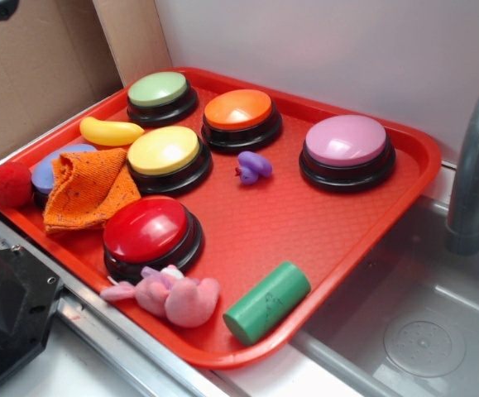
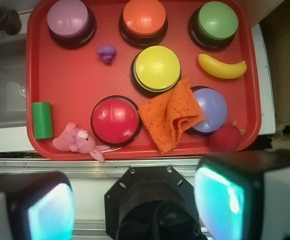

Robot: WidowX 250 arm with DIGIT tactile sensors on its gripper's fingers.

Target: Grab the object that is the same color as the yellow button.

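The yellow banana toy (image 1: 111,131) lies on the red tray (image 1: 322,215) between the green button and the yellow button (image 1: 164,150). In the wrist view the banana (image 2: 222,67) is at the upper right, to the right of the yellow button (image 2: 158,68). My gripper (image 2: 134,205) is open and empty, its two fingers (image 2: 225,200) wide apart. It hangs high above the robot's black base, off the near edge of the tray (image 2: 74,85) and far from the banana. Only a small part of the gripper shows in the exterior view, at the top left corner.
On the tray are green (image 1: 158,89), orange (image 1: 238,109), pink-purple (image 1: 346,141) and red (image 1: 146,228) buttons, an orange cloth (image 1: 86,188) over a lavender button, a red ball (image 1: 9,183), a purple toy (image 1: 254,165), a pink plush (image 1: 177,295) and a green cylinder (image 1: 266,302). A sink and faucet (image 1: 471,165) are at right.
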